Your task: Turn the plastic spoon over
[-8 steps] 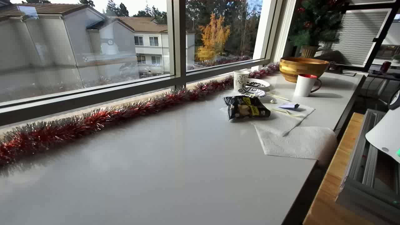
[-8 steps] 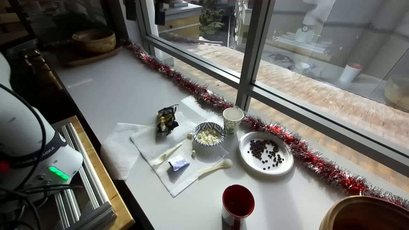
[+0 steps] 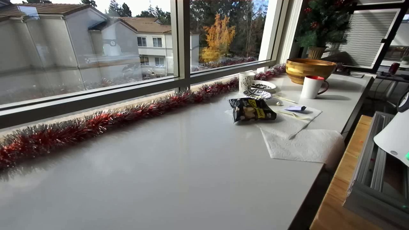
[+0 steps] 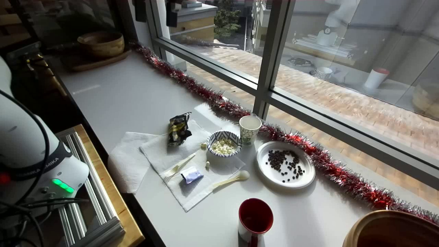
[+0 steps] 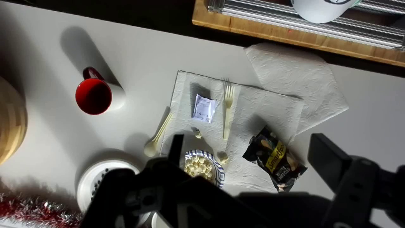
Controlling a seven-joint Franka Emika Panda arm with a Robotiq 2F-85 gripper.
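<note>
The pale yellow plastic spoon (image 4: pixel 235 178) lies on the white table, its handle end at the edge of a paper towel and its bowl towards the plate. It shows in the wrist view (image 5: pixel 157 138), left of the packet, and faintly in an exterior view (image 3: pixel 285 99). I cannot tell which face is up. My gripper (image 5: pixel 248 146) is open and empty, its dark fingers wide apart above the table. The spoon is outside the jaws, left of the left finger in the wrist view. The gripper is out of frame in one exterior view, and its fingers show at the top edge of the other.
A red-lined mug (image 5: pixel 118 96), a plate of beans (image 4: pixel 264 171) and a popcorn bowl (image 4: pixel 210 142) stand near the spoon. A paper cup (image 4: pixel 248 133), a fork (image 5: pixel 227 107), a purple packet (image 5: pixel 204 108) and a snack bag (image 5: pixel 275 158) are also there. Tinsel (image 4: pixel 226 107) lines the window.
</note>
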